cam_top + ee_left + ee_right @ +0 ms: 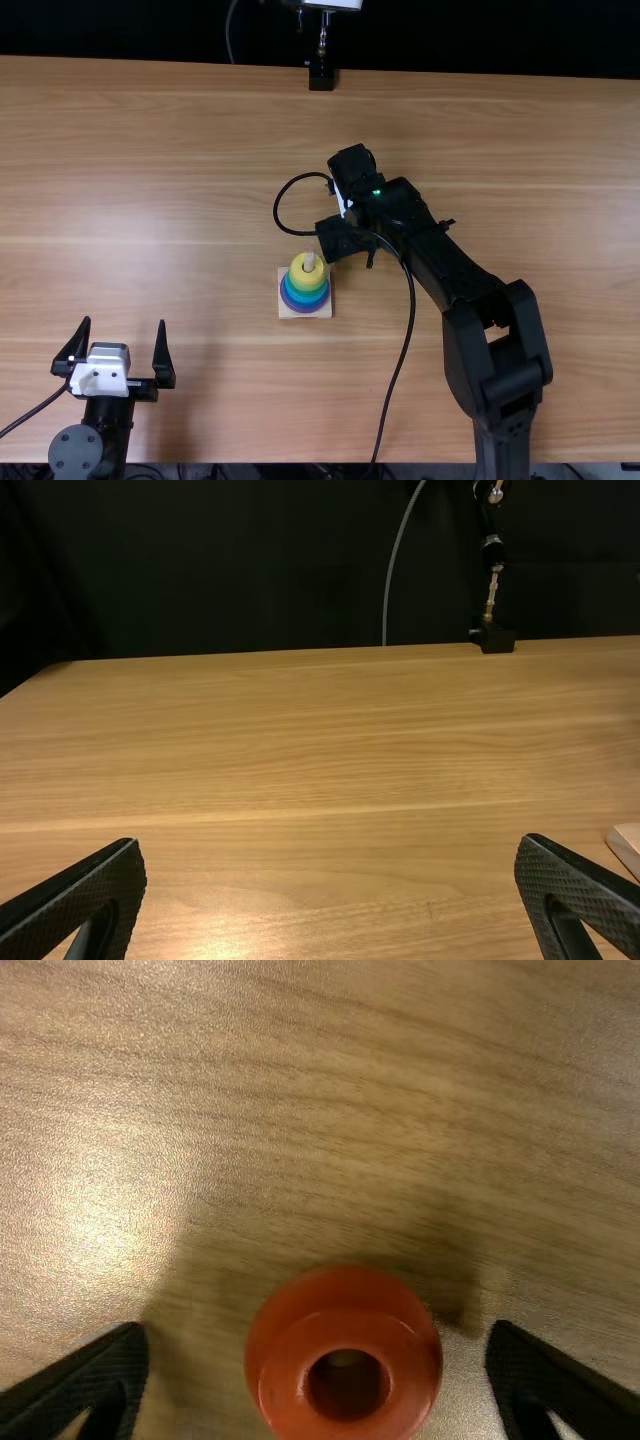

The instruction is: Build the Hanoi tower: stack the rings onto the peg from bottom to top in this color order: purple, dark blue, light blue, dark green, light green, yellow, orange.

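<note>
In the top view my left gripper point(124, 325) stands open at the lower left; the left wrist view has this gripper point(332, 848) with nothing between its fingers. My right gripper point(342, 238) is just beyond the ring stack, its fingertips hidden from above. The right wrist view has the gripper point(320, 1360) open around an orange ring point(345, 1345), with gaps on both sides. The pale square base point(299, 313) carries rings with a yellow ring point(298, 274) uppermost, greenish, blue and purple ones beneath, and the peg point(309, 261) rising through it. A base corner point(628, 842) shows in the left wrist view.
The right arm point(470, 280) slants over the table's right half. A cable loops left of its wrist and runs down to the near edge, passing right of the stack. A small black stand point(321, 78) is at the table's far edge.
</note>
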`<state>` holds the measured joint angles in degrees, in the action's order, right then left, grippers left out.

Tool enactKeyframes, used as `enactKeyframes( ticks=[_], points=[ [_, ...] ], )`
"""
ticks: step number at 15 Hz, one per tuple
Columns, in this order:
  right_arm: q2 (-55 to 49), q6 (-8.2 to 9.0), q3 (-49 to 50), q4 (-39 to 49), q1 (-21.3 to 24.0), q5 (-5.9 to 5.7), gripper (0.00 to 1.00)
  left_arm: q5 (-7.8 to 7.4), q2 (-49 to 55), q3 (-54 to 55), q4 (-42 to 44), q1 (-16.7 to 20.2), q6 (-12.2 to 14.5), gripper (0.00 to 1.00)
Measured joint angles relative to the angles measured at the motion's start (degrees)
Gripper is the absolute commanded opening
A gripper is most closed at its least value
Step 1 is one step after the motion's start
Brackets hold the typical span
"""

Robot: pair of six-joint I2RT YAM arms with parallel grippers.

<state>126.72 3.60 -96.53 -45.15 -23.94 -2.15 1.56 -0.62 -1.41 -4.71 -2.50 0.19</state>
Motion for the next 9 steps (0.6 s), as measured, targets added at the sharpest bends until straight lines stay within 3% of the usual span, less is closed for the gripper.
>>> enactKeyframes(
  ticks=[1,9],
  points=[
    [0.0,-0.02,0.0,0.0,0.0,0.00,0.00,0.00,0.0,0.0,0.0,0.0,0.0,1.00],
    [0.0,0.13,-0.2,-1.4,0.0,0.00,0.00,0.00,0.0,0.0,0.0,0.0,0.0,1.00]
  ],
)
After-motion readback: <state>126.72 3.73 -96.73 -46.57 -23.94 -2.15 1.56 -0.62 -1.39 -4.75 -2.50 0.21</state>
